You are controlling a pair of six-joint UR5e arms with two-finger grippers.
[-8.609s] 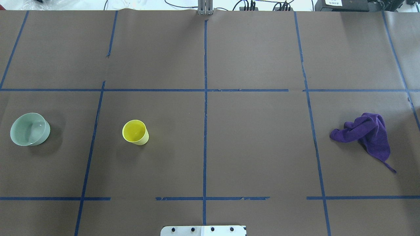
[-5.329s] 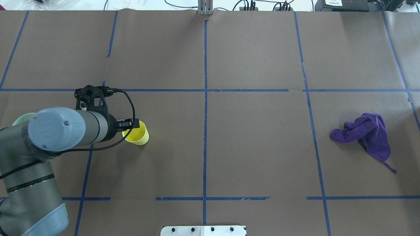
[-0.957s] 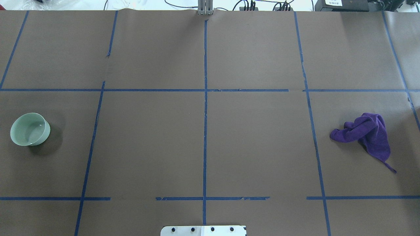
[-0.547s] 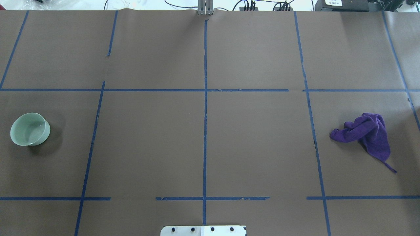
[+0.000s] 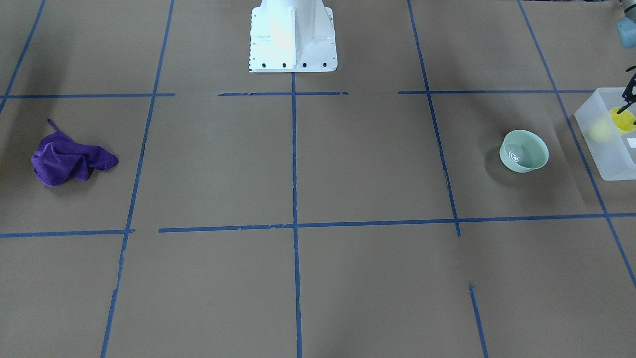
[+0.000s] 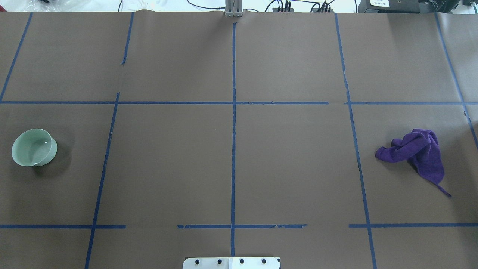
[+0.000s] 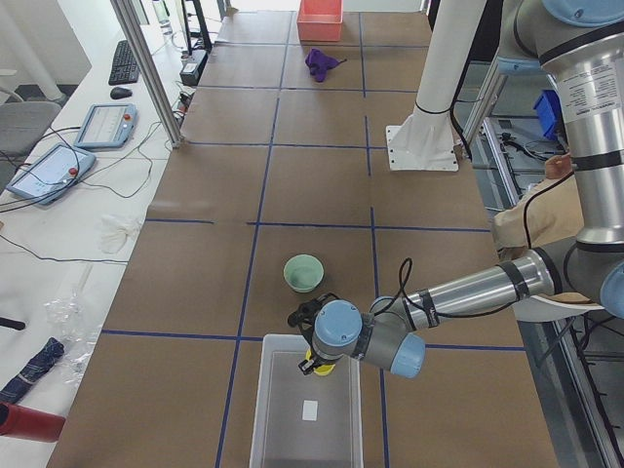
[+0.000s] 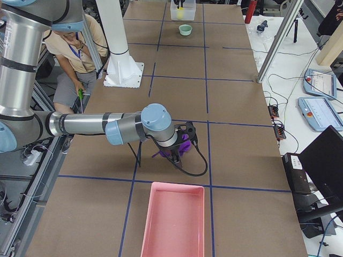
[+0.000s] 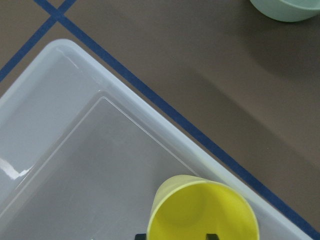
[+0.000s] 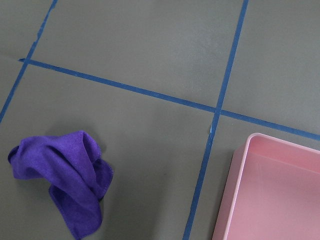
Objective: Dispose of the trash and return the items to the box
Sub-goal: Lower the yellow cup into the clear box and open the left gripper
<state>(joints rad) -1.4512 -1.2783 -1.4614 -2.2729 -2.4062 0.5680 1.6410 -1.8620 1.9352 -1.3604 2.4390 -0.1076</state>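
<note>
My left gripper is letting go of the pale-yellow cup (image 9: 200, 215) in the near-wall part of the frosted white box (image 9: 75, 150). Two black fingertips (image 9: 141, 236) show at its rim. The front view shows the cup (image 5: 622, 120) inside the box (image 5: 608, 159), under the left gripper (image 5: 627, 102) at the right edge. The mint-green bowl (image 6: 33, 147) stands upright on the table beside the box (image 5: 524, 150). My right gripper (image 8: 178, 152) hangs over a purple cloth (image 6: 418, 153). It shows only in the exterior right view, and is open.
A pink tray (image 10: 270, 190) lies on the table near the purple cloth (image 10: 65, 175), at the table's right end (image 8: 174, 219). Blue tape lines cross the brown table. The white robot base (image 5: 292, 37) stands at the table's back edge. Operators' tablets lie on a side bench (image 7: 58, 166).
The cup stood on the table 8.6 s ago, my left gripper was at it 5.3 s ago, and both have left the overhead view. Nothing has moved there in the last second.
</note>
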